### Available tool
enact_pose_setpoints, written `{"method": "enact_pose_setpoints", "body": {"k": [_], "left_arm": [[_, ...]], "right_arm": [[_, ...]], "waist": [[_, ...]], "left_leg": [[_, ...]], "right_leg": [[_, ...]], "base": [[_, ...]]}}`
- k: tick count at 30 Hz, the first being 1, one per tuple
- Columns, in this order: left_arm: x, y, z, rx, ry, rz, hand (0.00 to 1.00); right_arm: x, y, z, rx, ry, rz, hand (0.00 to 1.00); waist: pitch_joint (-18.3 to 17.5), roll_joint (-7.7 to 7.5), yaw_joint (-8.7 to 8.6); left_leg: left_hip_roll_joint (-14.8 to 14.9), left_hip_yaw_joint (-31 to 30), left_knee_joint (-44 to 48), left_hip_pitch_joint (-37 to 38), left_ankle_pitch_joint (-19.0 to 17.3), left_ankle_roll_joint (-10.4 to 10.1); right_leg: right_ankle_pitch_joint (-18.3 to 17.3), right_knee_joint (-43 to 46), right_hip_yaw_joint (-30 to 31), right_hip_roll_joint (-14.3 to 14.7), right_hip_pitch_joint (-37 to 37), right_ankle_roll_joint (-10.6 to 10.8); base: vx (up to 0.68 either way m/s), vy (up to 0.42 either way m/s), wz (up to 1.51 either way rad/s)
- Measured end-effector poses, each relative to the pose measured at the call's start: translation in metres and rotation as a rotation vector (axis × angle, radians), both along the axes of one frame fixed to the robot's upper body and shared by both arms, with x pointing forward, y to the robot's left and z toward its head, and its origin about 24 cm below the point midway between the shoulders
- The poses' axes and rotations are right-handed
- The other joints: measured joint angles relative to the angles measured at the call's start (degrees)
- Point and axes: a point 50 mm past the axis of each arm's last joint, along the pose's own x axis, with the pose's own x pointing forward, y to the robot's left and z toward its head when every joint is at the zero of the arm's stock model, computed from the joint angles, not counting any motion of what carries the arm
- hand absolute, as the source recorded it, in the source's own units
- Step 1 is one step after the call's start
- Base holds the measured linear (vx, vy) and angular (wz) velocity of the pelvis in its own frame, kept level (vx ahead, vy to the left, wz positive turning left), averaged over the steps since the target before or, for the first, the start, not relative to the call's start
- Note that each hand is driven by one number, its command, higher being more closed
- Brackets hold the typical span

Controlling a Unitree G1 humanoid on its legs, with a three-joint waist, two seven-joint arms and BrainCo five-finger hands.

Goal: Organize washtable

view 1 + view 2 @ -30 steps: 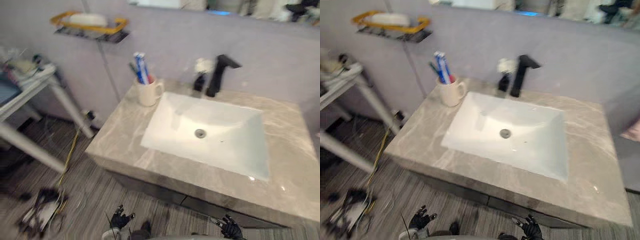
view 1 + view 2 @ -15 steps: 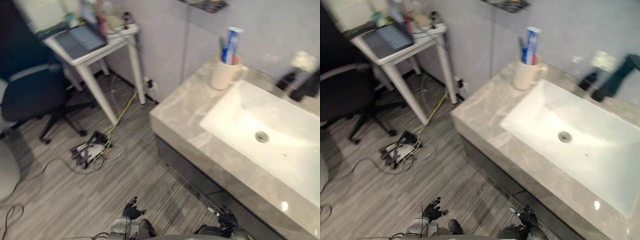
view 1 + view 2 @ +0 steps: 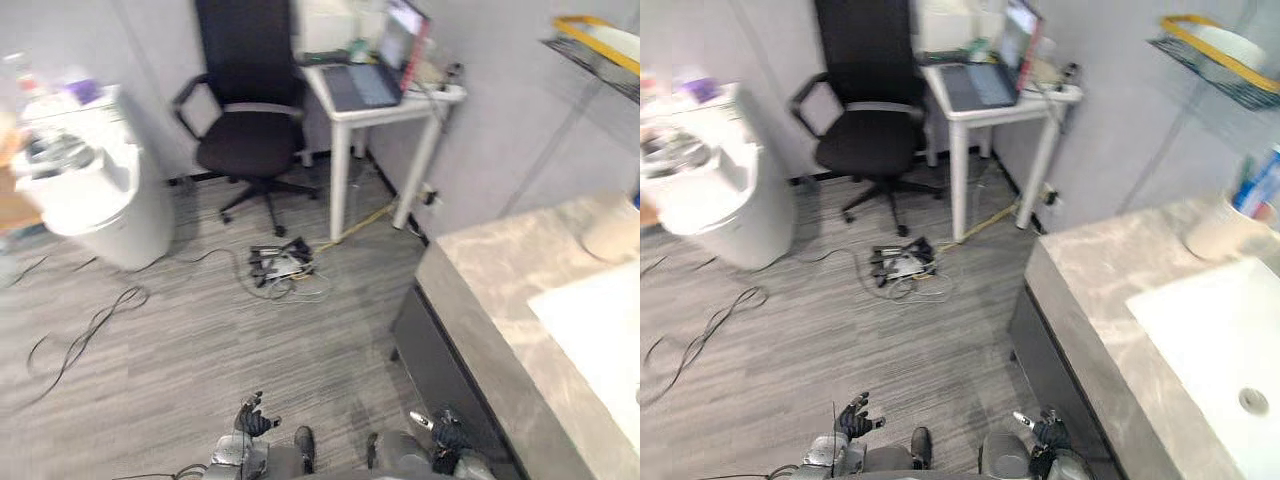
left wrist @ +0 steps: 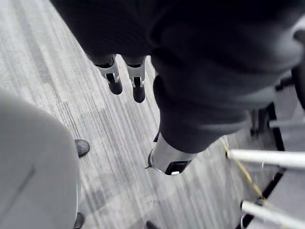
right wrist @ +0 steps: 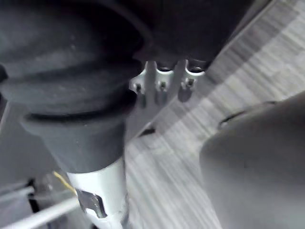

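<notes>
The view has swung off the basin [image 3: 1215, 345] toward the room; the worktop [image 3: 1090, 290], cup [image 3: 1220, 232] at its back corner, lies aside. Left hand [image 3: 852, 418] and right hand [image 3: 1045, 432] hang loose-fingered, empty: tidying looks paused.

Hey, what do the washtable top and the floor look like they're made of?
Washtable top: smooth grey marble or marble-look stone, judging by its pale veining. Floor: grey striped carpet, probably in tiles, going by the fibrous streaked texture.
</notes>
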Motion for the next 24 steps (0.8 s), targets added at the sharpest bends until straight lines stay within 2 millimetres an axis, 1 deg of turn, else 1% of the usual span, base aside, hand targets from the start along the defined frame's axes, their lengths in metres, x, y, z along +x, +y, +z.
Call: {"method": "enact_pose_setpoints", "body": {"k": [1,2,3,4,5,7,8,9,10,11,12,13,14,15,16,17,18,19,20,21,22,23,24], "left_arm": [[0.0,-0.003,0.0,-0.012,-0.006,0.021,0.0],[-0.002,-0.004,0.0,-0.018,-0.002,0.035,0.0],[-0.002,-0.002,0.001,-0.019,-0.011,0.059,0.0],[-0.001,-0.001,0.001,-0.016,-0.016,0.061,0.0],[-0.001,-0.001,0.001,-0.013,-0.017,0.059,0.0],[0.0,-0.001,0.002,-0.006,-0.018,0.04,0.0],[0.0,-0.002,0.002,-0.004,-0.017,0.033,0.0],[-0.002,-0.001,0.001,0.003,-0.008,0.017,0.0],[-0.002,0.0,0.001,0.01,-0.006,0.007,0.0],[-0.003,0.001,0.0,0.013,-0.002,0.003,0.0],[-0.004,0.002,0.0,0.017,0.004,-0.001,0.0],[-0.004,0.003,0.0,0.019,0.007,-0.003,0.0],[-0.004,0.002,-0.001,0.023,0.017,-0.019,0.0],[-0.006,0.002,-0.002,0.026,0.024,-0.034,0.0],[-0.007,0.002,-0.002,0.028,0.027,-0.034,0.0],[-0.008,0.004,-0.003,0.031,0.033,-0.032,0.0],[-0.008,0.004,-0.003,0.032,0.035,-0.029,0.0],[-0.011,0.006,-0.004,0.033,0.045,-0.02,0.0],[-0.012,0.007,-0.004,0.035,0.048,-0.018,0.0],[-0.012,0.011,-0.003,0.041,0.047,-0.009,0.0],[-0.013,0.01,-0.004,0.03,0.051,-0.005,0.0],[-0.014,0.009,-0.005,0.027,0.058,-0.006,0.0],[-0.013,0.014,-0.004,0.026,0.055,-0.002,0.0]], "right_arm": [[-0.001,-0.001,0.001,-0.004,-0.006,-0.003,0.0],[-0.001,-0.003,0.001,-0.005,-0.008,0.001,0.0],[-0.003,-0.002,0.0,-0.003,-0.004,0.0,0.0],[-0.004,-0.001,0.0,-0.001,-0.003,0.001,0.0],[-0.005,-0.001,0.0,-0.001,0.0,0.001,0.0],[-0.002,0.0,0.0,0.0,-0.004,0.006,0.0],[-0.001,0.0,0.0,0.0,-0.005,0.006,0.0],[0.0,0.0,-0.001,0.0,-0.002,0.009,0.0],[0.0,0.0,-0.001,0.0,0.002,0.012,0.0],[0.0,0.0,-0.001,0.0,0.005,0.016,0.0],[-0.001,0.001,-0.002,0.001,0.012,0.02,0.0],[-0.001,0.001,-0.002,0.001,0.015,0.02,0.0],[-0.003,0.0,-0.003,-0.001,0.021,0.019,0.0],[-0.005,-0.002,-0.004,-0.003,0.028,0.018,0.0],[-0.004,-0.002,-0.004,-0.003,0.029,0.019,0.0],[-0.004,-0.002,-0.004,-0.005,0.03,0.02,0.0],[-0.004,-0.002,-0.004,-0.005,0.03,0.021,0.0],[-0.003,-0.001,-0.003,-0.004,0.026,0.028,0.0],[-0.003,0.001,-0.004,-0.001,0.025,0.034,0.0],[0.0,0.004,-0.004,0.003,0.026,0.055,0.0],[0.002,0.004,-0.003,0.004,0.023,0.069,0.0],[0.002,0.004,-0.003,0.005,0.025,0.069,0.0],[0.0,0.007,-0.004,0.012,0.03,0.067,0.0]], "waist": [[-0.7,1.13,0.67],[-0.7,1.62,0.58],[-0.7,1.73,0.6],[-0.8,1.81,1.02],[-0.9,1.69,1.26],[-1.1,1.9,1.95],[-1.2,1.92,2.14],[-1.4,2.2,2.24],[-1.4,2.09,2.51],[-1.4,2.04,2.58],[-1.5,1.88,2.51],[-1.6,1.88,2.44],[-1.6,1.95,2.17],[-1.8,1.8,1.82],[-1.9,1.77,1.63],[-1.8,1.92,1.26],[-1.9,1.93,1.38],[-1.9,2.05,1.39],[-2.0,1.76,1.45],[-1.9,0.68,1.47],[-1.7,0.99,1.04],[-1.7,0.82,0.78],[-1.2,0.0,-0.25]], "left_leg": [[1.2,-0.3,1.7,-2.3,0.2,-0.4],[2.1,-0.2,2.6,-3.3,0.5,-0.8],[3.6,0.3,3.8,-4.5,1.0,-1.6],[4.6,1.9,3.7,-4.8,1.5,-2.1],[5.4,3.6,3.7,-5.3,1.7,-2.0],[7.9,12.1,3.6,-5.5,2.3,-0.9],[8.4,14.5,3.6,-5.5,2.3,-0.6],[8.8,18.8,3.7,-5.5,2.0,0.8],[8.3,20.7,3.6,-5.5,1.5,1.2],[7.7,20.9,3.6,-5.5,1.2,1.3],[6.2,21.0,3.6,-5.5,0.6,1.5],[5.5,20.8,3.5,-5.6,0.5,1.6],[3.9,19.4,2.6,-5.6,1.1,1.4],[1.8,17.7,-0.1,-4.2,3.0,2.2],[1.0,16.9,-1.9,-3.5,3.9,2.5],[0.1,14.9,-5.0,-2.0,5.6,2.6],[0.1,14.4,-5.9,-1.5,6.0,2.5],[0.1,13.7,-6.6,-0.9,6.3,2.4],[-0.3,13.6,-6.6,-0.9,6.0,2.4],[-0.6,14.8,-6.2,-1.0,2.6,4.3],[-0.2,16.4,-6.2,-0.6,0.3,3.6],[-0.7,16.7,-7.5,0.5,-0.5,2.6],[-0.1,19.1,-1.0,0.9,-2.6,4.0]], "right_leg": [[0.8,-1.6,-4.4,-0.1,1.0,0.2],[1.2,-2.5,-6.7,0.0,1.7,-0.2],[1.6,-4.3,-11.1,0.2,4.2,-0.7],[2.0,-5.4,-13.1,0.4,5.9,-0.8],[2.2,-6.1,-14.2,0.4,6.6,-0.6],[3.1,-8.7,-16.7,0.0,8.8,0.3],[3.2,-9.1,-17.0,-0.3,9.1,0.5],[3.3,-9.3,-17.5,-1.1,9.2,0.7],[3.2,-9.3,-17.6,-2.1,9.2,1.2],[3.1,-9.4,-17.7,-2.6,9.2,1.5],[3.0,-9.2,-18.3,-3.6,9.2,2.4],[3.0,-9.0,-18.8,-4.3,9.3,2.9],[3.0,-8.7,-19.8,-5.6,9.5,3.1],[3.3,-8.1,-20.7,-6.9,9.7,3.2],[3.6,-7.9,-20.5,-7.1,9.7,2.8],[4.3,-7.7,-20.1,-7.0,9.9,1.6],[4.1,-8.1,-19.3,-6.4,10.1,1.6],[3.9,-9.7,-17.3,-4.7,10.4,1.6],[4.9,-10.2,-16.6,-4.1,10.6,1.4],[4.8,-7.4,-17.1,-5.3,10.1,3.3],[5.2,-2.4,-17.5,-6.3,8.2,2.7],[6.2,-0.2,-17.5,-7.0,7.0,1.8],[6.9,7.5,-16.6,-9.9,4.4,1.9]], "base": [[0.13,-0.117,1.58],[0.11,-0.106,1.64],[0.12,-0.1,1.39],[0.11,-0.077,1.24],[0.11,-0.041,0.78],[0.11,0.014,0.57],[0.12,0.067,0.35],[0.1,0.118,0.21],[0.1,0.138,0.18],[0.1,0.207,0.13],[0.06,0.145,0.15],[0.1,0.228,0.39],[0.12,0.195,0.69],[0.16,0.23,0.78],[0.14,0.162,0.91],[0.08,0.101,0.63],[0.05,0.066,0.6],[0.01,0.004,0.23],[-0.02,0.006,0.2],[-0.06,0.006,0.13],[-0.05,0.03,0.16],[0.06,0.08,0.27],[0.18,0.051,0.35]]}}
